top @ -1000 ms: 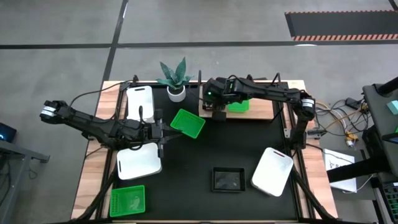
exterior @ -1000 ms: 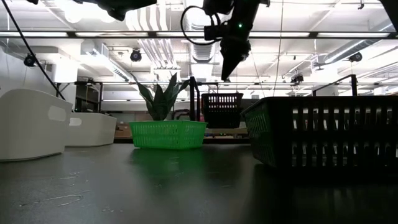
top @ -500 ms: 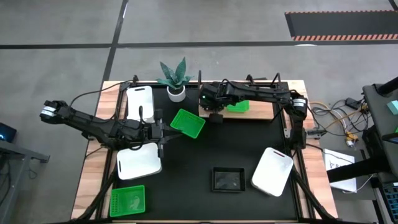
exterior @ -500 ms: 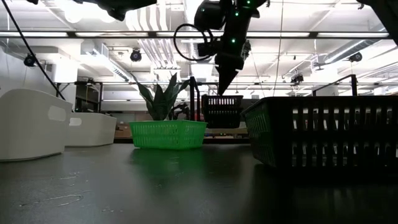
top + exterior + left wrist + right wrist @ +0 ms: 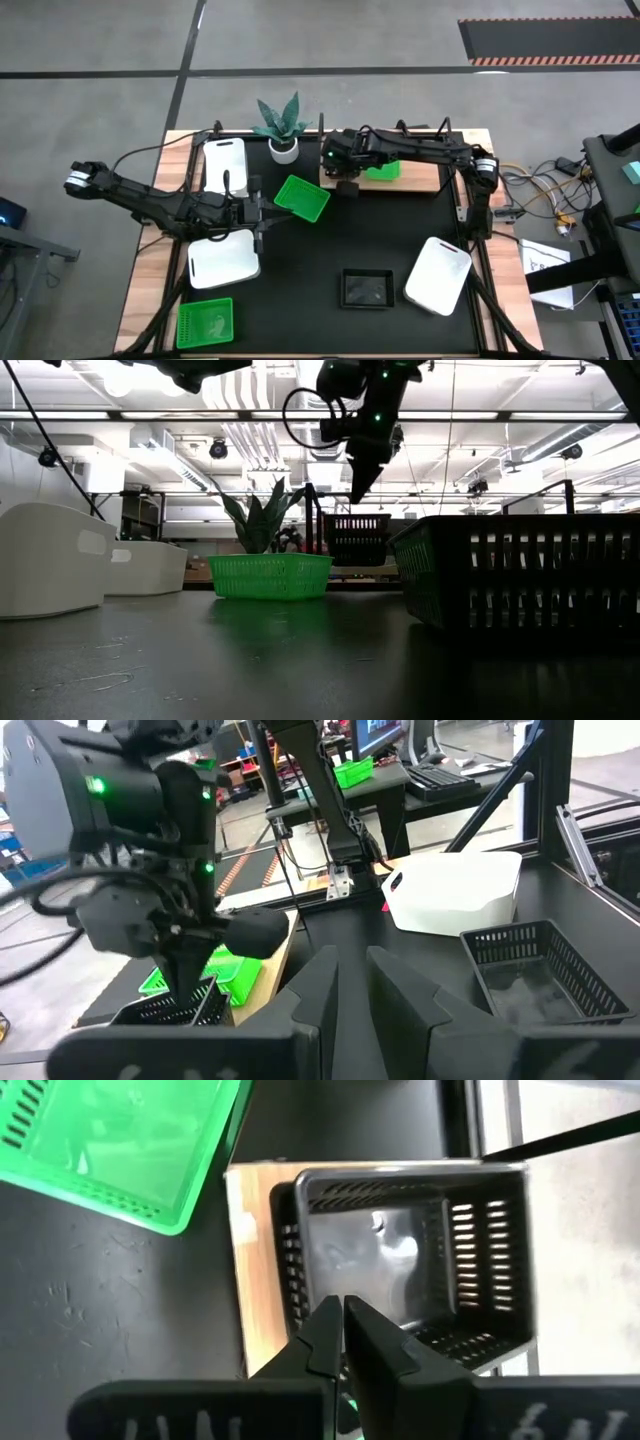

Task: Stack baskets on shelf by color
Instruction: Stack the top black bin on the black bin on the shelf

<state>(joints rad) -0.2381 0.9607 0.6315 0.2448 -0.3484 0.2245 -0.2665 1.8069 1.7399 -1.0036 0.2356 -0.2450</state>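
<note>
A black basket (image 5: 400, 1260) stands on the left end of the wooden shelf (image 5: 425, 178), with a green basket (image 5: 384, 170) beside it on the board. My right gripper (image 5: 343, 1308) hangs shut and empty just above the black basket (image 5: 357, 538), fingers pointing down. It also shows in the low view (image 5: 357, 495). My left gripper (image 5: 262, 215) waits over the table's left half between a white basket (image 5: 224, 258) and a green basket (image 5: 302, 198). Its fingers stand a little apart (image 5: 350, 960) and hold nothing.
On the black tabletop lie another white basket (image 5: 225, 165) at the far left, a green basket (image 5: 205, 322) at the near left, a black basket (image 5: 366, 288) near the front and a white basket (image 5: 438, 275) at the right. A plant pot (image 5: 283, 148) stands left of the shelf.
My right gripper has gone a little toward the table's left edge over the shelf, dipped down to the black basket's rim, then risen slightly. The black basket has stayed where it was on the shelf.
</note>
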